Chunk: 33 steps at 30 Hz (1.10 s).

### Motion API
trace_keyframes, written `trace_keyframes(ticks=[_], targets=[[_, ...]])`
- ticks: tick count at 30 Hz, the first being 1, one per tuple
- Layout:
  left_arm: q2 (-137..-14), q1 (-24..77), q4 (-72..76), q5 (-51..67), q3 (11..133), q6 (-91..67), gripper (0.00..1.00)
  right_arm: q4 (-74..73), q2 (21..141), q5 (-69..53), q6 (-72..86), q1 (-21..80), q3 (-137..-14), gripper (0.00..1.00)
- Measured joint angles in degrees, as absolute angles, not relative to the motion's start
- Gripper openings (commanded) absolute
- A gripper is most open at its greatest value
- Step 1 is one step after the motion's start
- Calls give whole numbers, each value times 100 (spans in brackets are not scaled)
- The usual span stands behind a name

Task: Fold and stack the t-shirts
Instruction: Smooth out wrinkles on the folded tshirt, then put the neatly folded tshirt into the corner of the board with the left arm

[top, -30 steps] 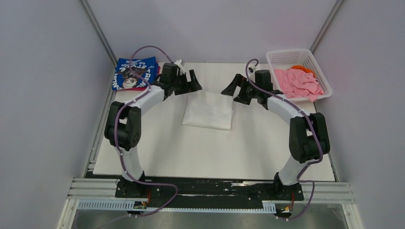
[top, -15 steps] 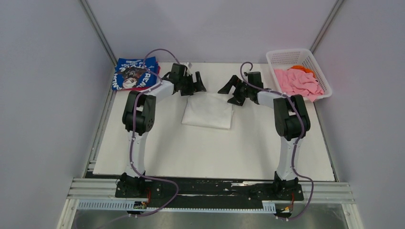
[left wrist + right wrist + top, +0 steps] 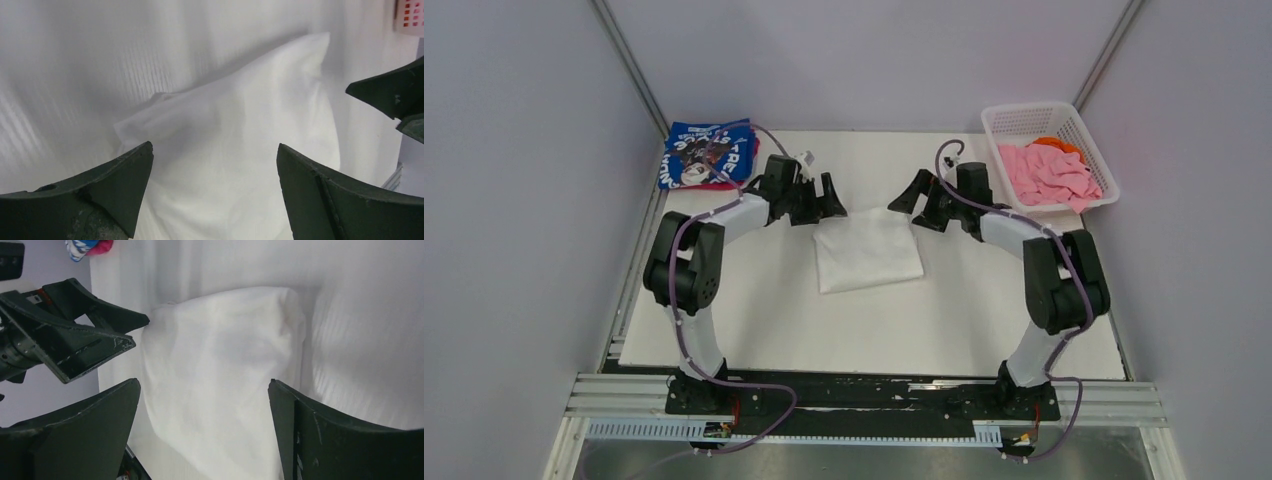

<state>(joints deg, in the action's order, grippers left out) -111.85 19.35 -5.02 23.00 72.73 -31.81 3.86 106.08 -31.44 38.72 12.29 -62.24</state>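
The left hand (image 3: 824, 203) is spread wide with nothing between its dark fingers, and the right hand (image 3: 914, 203) is spread just as wide and likewise empty. They face each other over the far edge of a folded white cloth t-shirt (image 3: 869, 255), the left at its far left corner and the right at its far right corner; whether either touches the cloth cannot be told. The shirt lies slightly skewed on the matte white table (image 3: 874, 330), around the middle and nearer the far edge, its plain side up. At the far left corner of the table a folded royal-blue t-shirt (image 3: 709, 155) carries white lettering and a dark print, too small to read, with a pink cloth edge (image 3: 721, 186) showing beneath it. At the far right corner a white plastic lattice basket (image 3: 1024, 110) holds a crumpled pink t-shirt (image 3: 1049, 175) and an orange one (image 3: 1056, 143) behind it. Pale grey walls (image 3: 524, 200) enclose the table on three sides, and a ribbed metal rail (image 3: 874, 398) along the near edge carries both arm bases.
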Motion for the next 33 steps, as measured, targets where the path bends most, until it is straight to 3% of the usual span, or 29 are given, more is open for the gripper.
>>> trace_keyframes(ticks=[11, 15, 23, 25, 27, 30, 31, 33], targets=[[-8947, 2016, -891, 1417, 6193, -3245, 100, 401, 6608, -1835, 3509, 1380, -3942, 100], [-9024, 2067, -1007, 1236, 5795, -3391, 96, 67, 5634, -1190, 3544, 1374, -3385, 100], [-10012, 2152, -1146, 1173, 5787, -3719, 75, -126, 4563, -600, 3492, 1369, -3120, 100], [-10156, 2178, -1111, 1221, 5957, -3771, 69, -244, 4515, -502, 3446, 1367, -3079, 100], [-10315, 2239, -1083, 1210, 6080, -3789, 56, -432, 4477, -395, 3404, 1369, -3076, 100], [-10514, 2368, -1015, 1238, 6202, -3876, 31, -646, 4351, -250, 3319, 1369, -3072, 100], [-10580, 2412, -1011, 1240, 6233, -3913, 15, -681, 4294, -191, 3293, 1369, -3063, 100], [-10735, 2506, -1009, 1260, 6357, -3962, 0, -711, 4145, -54, 3256, 1367, -3011, 100]])
